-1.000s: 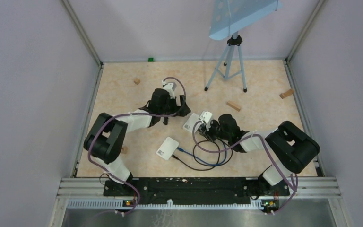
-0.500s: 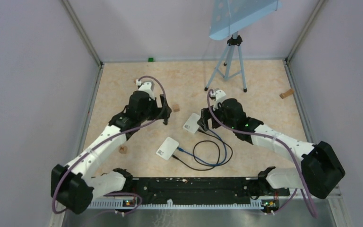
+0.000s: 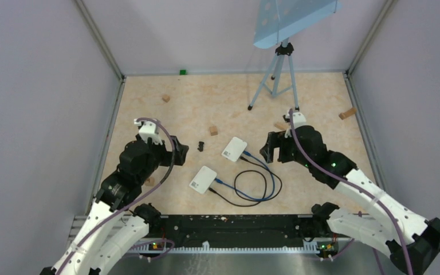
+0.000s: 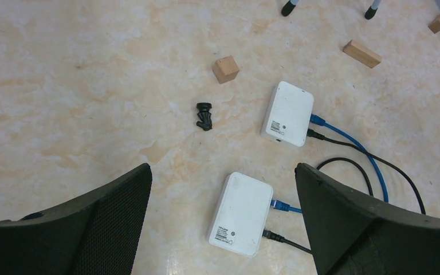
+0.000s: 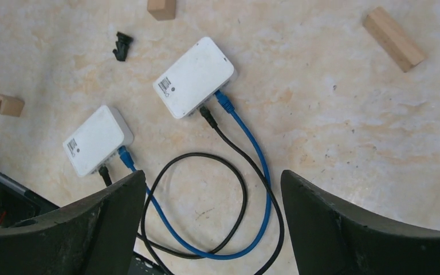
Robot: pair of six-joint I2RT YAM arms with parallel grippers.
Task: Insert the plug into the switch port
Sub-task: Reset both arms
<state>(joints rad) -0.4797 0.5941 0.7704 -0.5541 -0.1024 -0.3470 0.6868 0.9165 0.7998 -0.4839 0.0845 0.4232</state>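
Two white switches lie mid-table, the far switch (image 3: 235, 148) and the near switch (image 3: 203, 179), joined by a looped blue cable (image 5: 252, 149) and a black cable (image 5: 238, 172). In the left wrist view a blue plug (image 4: 316, 120) and a black plug (image 4: 312, 134) sit in the far switch (image 4: 288, 113). Another blue plug (image 4: 279, 204) sits in the near switch (image 4: 240, 213). My left gripper (image 3: 176, 149) hangs open left of the switches, holding nothing. My right gripper (image 3: 269, 150) hangs open to their right, above the cable loop, also holding nothing.
A tripod (image 3: 275, 80) stands at the back right. Wooden blocks (image 3: 213, 130) (image 3: 348, 113) (image 3: 165, 98) lie scattered, one (image 3: 149, 181) beside my left arm. A small black part (image 3: 200, 145) lies left of the far switch. Walls close three sides.
My right gripper has opened and pulled back to the right from the far switch. My left arm has drawn back to the left and nearer, away from the switches.
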